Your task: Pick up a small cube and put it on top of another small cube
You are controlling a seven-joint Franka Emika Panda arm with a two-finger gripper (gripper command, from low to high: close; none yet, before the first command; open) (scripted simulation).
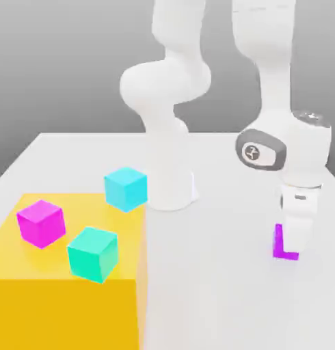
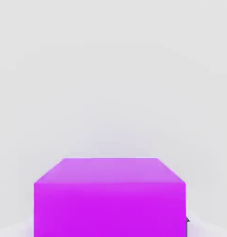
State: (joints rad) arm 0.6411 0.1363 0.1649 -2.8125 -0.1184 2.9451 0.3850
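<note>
- Violet cube (image 1: 279,245): smooth, matt, plain like plastic.
- Arm (image 1: 167,89): glossy white plastic shell.
- Table (image 1: 218,294): smooth, matt white.
- Yellow block (image 1: 64,287): smooth, matt.

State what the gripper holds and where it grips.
The gripper is shut on the violet cube, clamping its opposite sides while it sits on the white table.

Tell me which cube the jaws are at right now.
The violet cube, alone on the white table at the exterior view's right. The pink, teal and cyan cubes sit on the yellow block.
</note>
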